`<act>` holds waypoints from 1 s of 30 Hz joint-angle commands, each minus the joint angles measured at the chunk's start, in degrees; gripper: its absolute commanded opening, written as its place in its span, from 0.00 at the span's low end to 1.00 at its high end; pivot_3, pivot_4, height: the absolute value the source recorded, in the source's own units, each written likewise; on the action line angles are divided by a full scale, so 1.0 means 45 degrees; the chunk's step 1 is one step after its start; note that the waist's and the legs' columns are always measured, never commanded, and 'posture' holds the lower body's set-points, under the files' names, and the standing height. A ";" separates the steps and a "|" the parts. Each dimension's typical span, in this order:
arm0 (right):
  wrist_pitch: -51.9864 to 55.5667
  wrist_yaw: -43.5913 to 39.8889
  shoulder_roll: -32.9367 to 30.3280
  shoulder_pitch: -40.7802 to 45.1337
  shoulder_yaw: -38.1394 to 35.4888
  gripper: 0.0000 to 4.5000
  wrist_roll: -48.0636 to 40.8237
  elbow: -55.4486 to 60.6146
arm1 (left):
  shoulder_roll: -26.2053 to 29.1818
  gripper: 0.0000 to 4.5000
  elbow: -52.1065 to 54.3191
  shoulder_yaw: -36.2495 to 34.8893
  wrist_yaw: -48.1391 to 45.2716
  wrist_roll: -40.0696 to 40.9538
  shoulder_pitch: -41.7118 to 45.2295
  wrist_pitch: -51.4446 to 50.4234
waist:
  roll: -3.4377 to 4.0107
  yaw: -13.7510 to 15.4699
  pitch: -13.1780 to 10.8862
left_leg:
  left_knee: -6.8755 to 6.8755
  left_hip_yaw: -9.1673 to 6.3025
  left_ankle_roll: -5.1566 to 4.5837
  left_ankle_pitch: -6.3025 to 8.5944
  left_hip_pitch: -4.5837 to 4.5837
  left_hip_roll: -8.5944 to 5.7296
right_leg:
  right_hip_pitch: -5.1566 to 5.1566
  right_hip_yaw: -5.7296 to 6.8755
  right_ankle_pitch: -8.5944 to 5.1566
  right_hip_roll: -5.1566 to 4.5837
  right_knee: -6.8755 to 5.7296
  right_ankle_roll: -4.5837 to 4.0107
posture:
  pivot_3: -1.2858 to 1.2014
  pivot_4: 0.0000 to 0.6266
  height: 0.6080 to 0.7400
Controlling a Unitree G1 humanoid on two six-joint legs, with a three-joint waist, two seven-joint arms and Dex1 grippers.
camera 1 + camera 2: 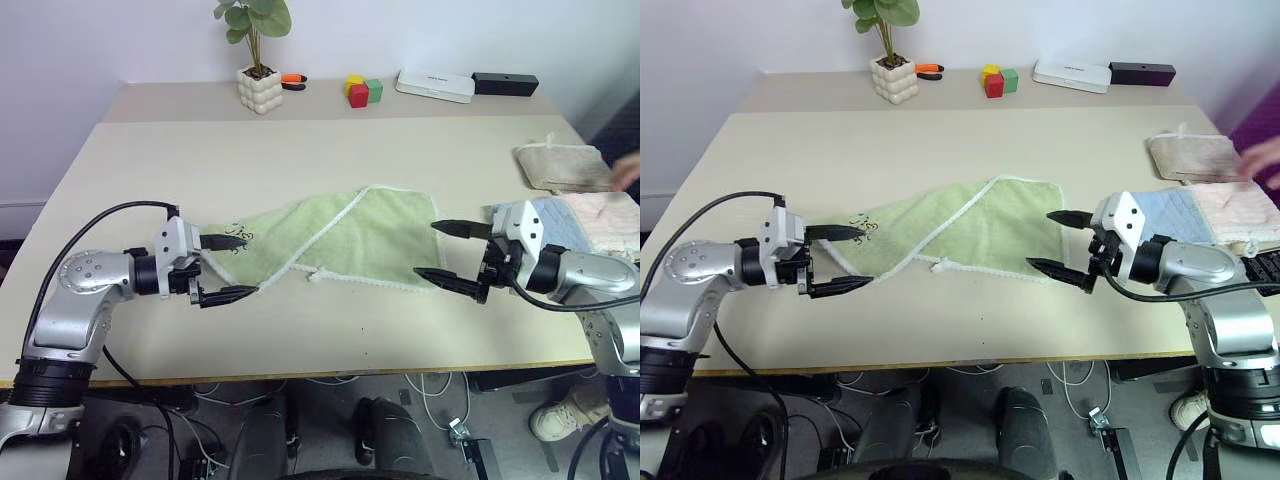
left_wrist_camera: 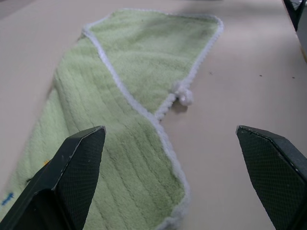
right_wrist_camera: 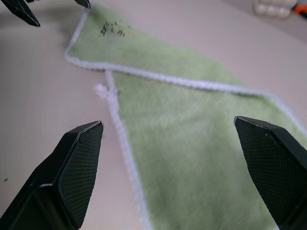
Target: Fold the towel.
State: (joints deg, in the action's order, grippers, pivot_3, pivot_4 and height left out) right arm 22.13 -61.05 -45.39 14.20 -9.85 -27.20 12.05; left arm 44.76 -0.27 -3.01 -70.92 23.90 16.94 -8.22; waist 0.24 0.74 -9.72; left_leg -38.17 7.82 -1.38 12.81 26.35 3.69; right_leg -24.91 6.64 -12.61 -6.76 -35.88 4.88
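Both claws, our left gripper [image 1: 232, 268] and right gripper [image 1: 446, 250], are hanging spread apart, holding nothing, while the towel [image 1: 330, 238] is lying loosely folded on the table [image 1: 300, 150] between them.

The towel [image 1: 340, 240] is partly doubled over itself, so the layer underneath is hidden where the flap crosses it. The little dark embroidered mark [image 1: 237, 238] sits right behind a fingertip of the left claw [image 1: 232, 268] and is too small to read anyway. In the left wrist view the towel runs off the picture's edge, and so do both black fingers [image 2: 72, 182]; same story in the right wrist view. A blurry bit of a person's hand [image 1: 630, 172] pokes in at the edge by the beige folded towel [image 1: 562, 166], the rest cut off. The stack of folded towels [image 1: 600, 215] is partly covered by the right claw [image 1: 450, 250] and its arm.
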 commanded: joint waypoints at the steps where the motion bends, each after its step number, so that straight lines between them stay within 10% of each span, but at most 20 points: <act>1: -0.0191 0.0097 -0.0060 0.0165 -0.0053 0.99 -0.0008 0.0151 | 0.0334 1.00 0.0028 -0.0168 -0.0139 -0.0284 -0.0078 0.0356 | 0.0000 -0.0003 0.0000 | 0.0000 0.0000 0.0000 0.0000 0.0000 0.0000 | 0.0000 0.0000 0.0000 0.0000 0.0000 0.0000 | 0.52 0.24 1.00; 30: -0.0049 0.1771 0.1880 0.1131 0.1482 0.99 0.0020 0.1679 | -0.1272 1.00 -0.1003 0.1831 0.1166 -0.3048 -0.0101 0.2132 | -0.0001 -0.0015 0.0000 | -0.0004 0.0012 -0.0002 -0.0002 0.0016 -0.0001 | -0.0033 -0.0007 0.0009 0.0000 -0.0038 0.0016 | 0.52 0.24 1.00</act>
State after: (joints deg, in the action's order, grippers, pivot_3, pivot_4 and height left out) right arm 21.92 -53.65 -37.08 19.01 -1.82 -25.89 16.65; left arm 38.60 -5.56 4.63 -65.76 11.02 16.25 1.52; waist 0.24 0.67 -9.72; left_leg -38.18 7.88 -1.39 12.81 26.42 3.68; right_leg -25.05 6.61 -12.57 -6.76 -36.06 4.95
